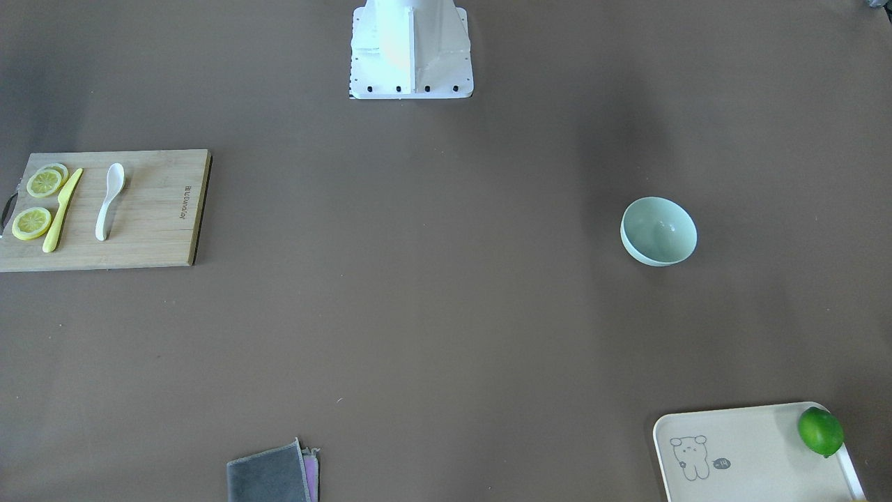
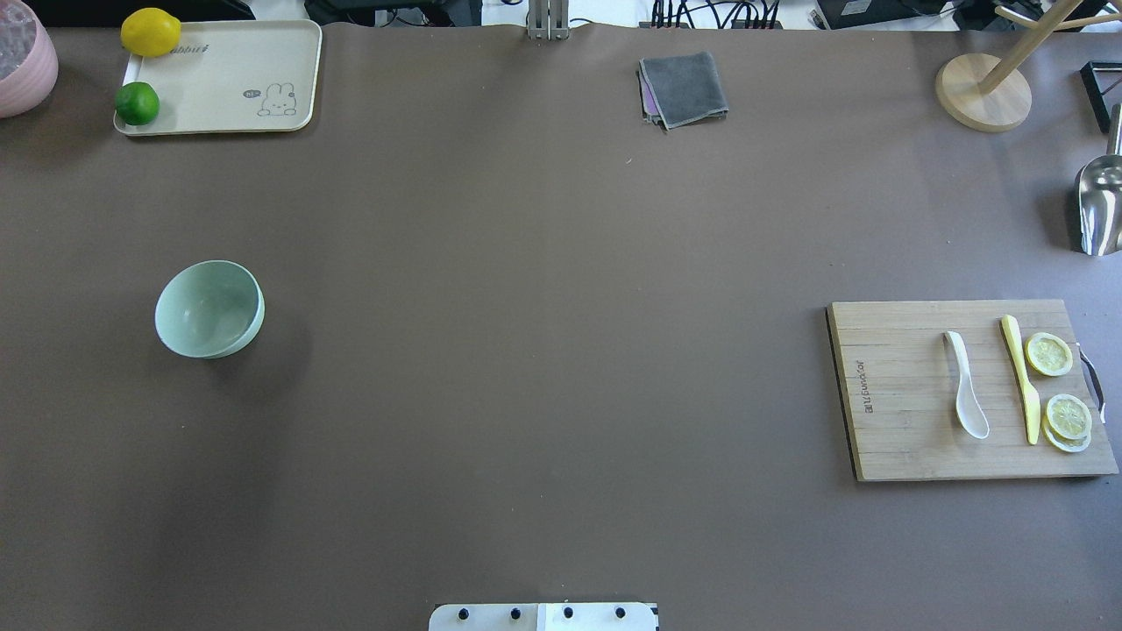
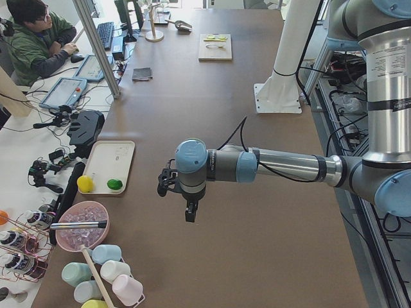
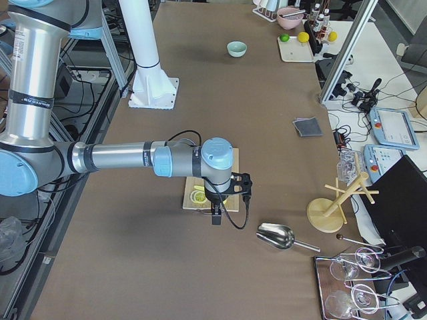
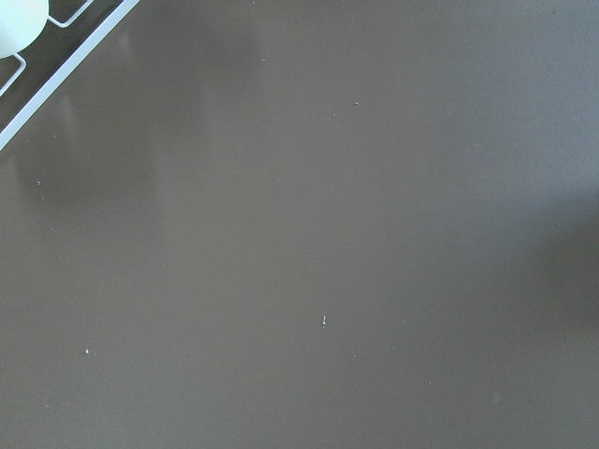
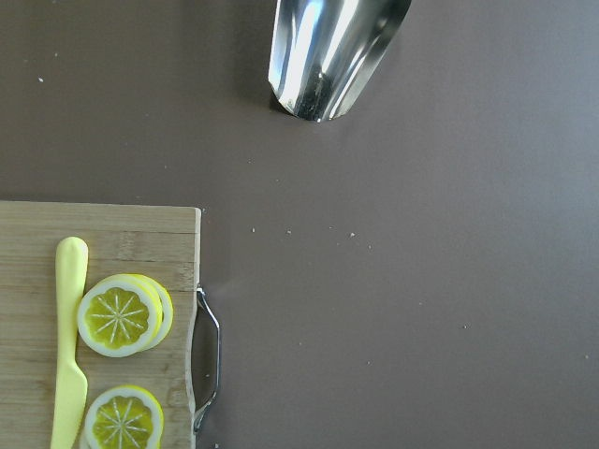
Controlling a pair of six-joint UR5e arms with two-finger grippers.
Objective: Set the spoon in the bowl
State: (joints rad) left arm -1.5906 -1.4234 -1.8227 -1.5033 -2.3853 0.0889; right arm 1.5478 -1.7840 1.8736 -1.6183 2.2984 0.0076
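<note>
The white spoon (image 1: pixel 109 202) (image 2: pixel 964 386) lies on a wooden cutting board (image 1: pixel 153 230) (image 2: pixel 894 394) on the robot's right side, scoop toward the robot. The mint-green bowl (image 1: pixel 658 230) (image 2: pixel 209 308) (image 4: pixel 236 48) stands upright and empty on the robot's left side, far from the spoon. The left gripper (image 3: pixel 191 215) hangs over bare table near the left end. The right gripper (image 4: pixel 217 217) hangs beside the board's outer end. Both show only in the side views, so I cannot tell whether they are open or shut.
On the board beside the spoon lie a yellow knife (image 1: pixel 61 209) and lemon slices (image 1: pixel 43 183). A cream tray (image 1: pixel 752 453) holds a lime (image 1: pixel 820 431). A grey cloth (image 1: pixel 268 477), a metal scoop (image 2: pixel 1100 206) and a wooden stand (image 2: pixel 982 92) sit near the edges.
</note>
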